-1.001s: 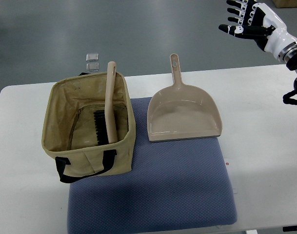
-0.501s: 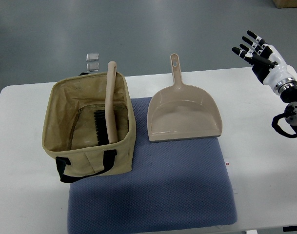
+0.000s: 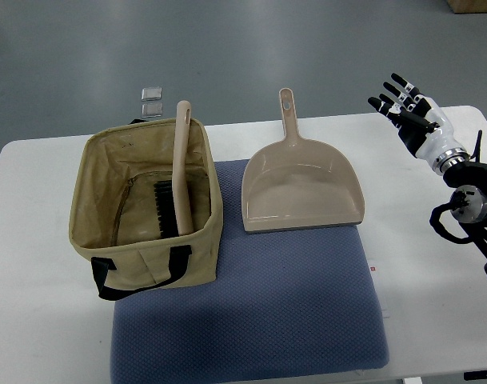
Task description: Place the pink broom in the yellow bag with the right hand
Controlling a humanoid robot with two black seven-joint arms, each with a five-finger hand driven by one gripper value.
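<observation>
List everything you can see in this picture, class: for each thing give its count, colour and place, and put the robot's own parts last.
bag: 1, tan-yellow with black handles, left side of the table, partly on the mat.
broom: 1, beige-pink handle with black bristles, standing inside the bag, handle leaning on its far rim.
dustpan: 1, beige-pink, on the far edge of the mat, handle pointing away.
mat: 1, blue-grey, centre of the table.
table: 1, white, under everything.
small clear squares: 2, transparent, on the floor beyond the bag.
right hand: 1, white and black, fingers spread, empty, above the table's far right edge.
</observation>
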